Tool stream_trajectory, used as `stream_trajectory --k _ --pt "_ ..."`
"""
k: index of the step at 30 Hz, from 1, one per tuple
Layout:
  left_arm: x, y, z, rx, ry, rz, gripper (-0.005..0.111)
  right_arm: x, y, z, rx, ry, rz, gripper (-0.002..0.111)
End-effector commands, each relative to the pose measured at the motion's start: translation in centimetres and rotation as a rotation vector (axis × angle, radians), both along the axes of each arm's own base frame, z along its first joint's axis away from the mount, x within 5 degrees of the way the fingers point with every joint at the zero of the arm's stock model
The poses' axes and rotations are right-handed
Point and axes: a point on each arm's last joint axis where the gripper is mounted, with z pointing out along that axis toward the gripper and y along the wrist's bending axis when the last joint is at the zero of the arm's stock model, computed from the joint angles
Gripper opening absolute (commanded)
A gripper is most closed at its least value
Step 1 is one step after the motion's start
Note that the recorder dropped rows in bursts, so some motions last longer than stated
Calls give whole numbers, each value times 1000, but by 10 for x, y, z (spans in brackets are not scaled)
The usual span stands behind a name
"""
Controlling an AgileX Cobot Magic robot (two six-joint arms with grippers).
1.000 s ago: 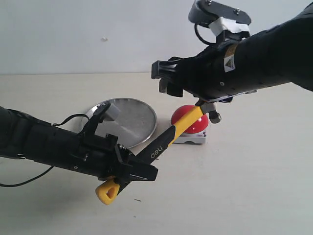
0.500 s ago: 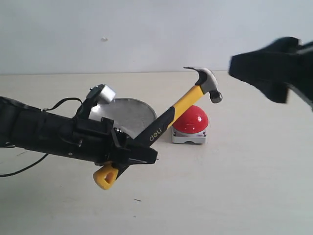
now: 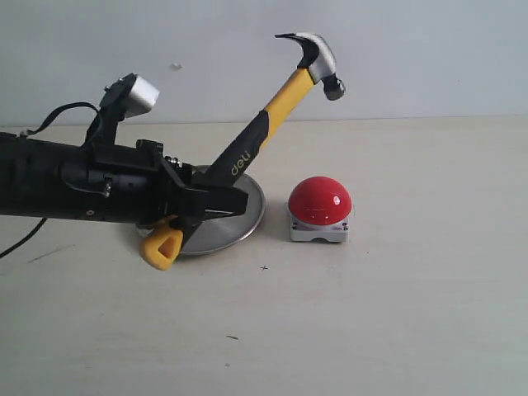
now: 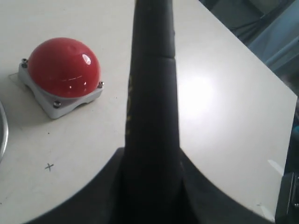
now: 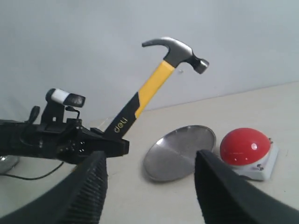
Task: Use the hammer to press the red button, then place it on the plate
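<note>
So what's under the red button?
The button sits on a grey base with corner screws, resting on the table. The base's underside is hidden.

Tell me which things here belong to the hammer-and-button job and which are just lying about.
In the job: hammer, clamped in the shut jaws of the left gripper; red button; plate.
Just lying about: black cable by the left arm; small cross mark on the table.

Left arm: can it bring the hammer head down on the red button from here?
Probably yes. The left claw grips the hammer by its handle, head raised above the red button, open air between them. A downward swing looks clear.
</note>
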Motion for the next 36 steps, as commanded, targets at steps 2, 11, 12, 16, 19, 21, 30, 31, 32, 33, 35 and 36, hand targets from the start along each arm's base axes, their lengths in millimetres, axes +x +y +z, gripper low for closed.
stream_trajectory --k 2,11,12,16,19,21,30,31,32,33,35,36 --pt "-6 5 15 47 -13 34 0 1 0 -28 -34 64 -6 45" --pt "-13 7 29 16 -15 28 0 1 5 -47 -87 -59 51 0" --pt "-14 7 30 14 -13 32 0 1 6 -46 -117 -96 58 0" --pt "-15 8 33 14 -20 37 0 -1 8 -38 -211 -250 77 0" --pt "-16 8 34 17 -13 50 0 0 8 -38 -268 -271 75 0" --pt "-17 5 32 54 -26 76 0 0 7 -41 -317 -262 72 0" --pt "-12 2 26 183 -84 256 0 1 5 -50 -294 -130 58 0" --pt "-12 1 26 187 -91 261 0 1 5 -50 -265 -115 56 0" --pt "-12 1 26 191 -97 267 0 1 5 -50 -254 -109 56 0" --pt "-12 1 26 195 -103 275 0 1 5 -50 -250 -107 55 0" --pt "-12 1 25 214 -124 267 0 1 5 -50 -250 -107 55 0" --pt "-13 0 25 218 -128 253 0 1 5 -50 -250 -107 55 0"
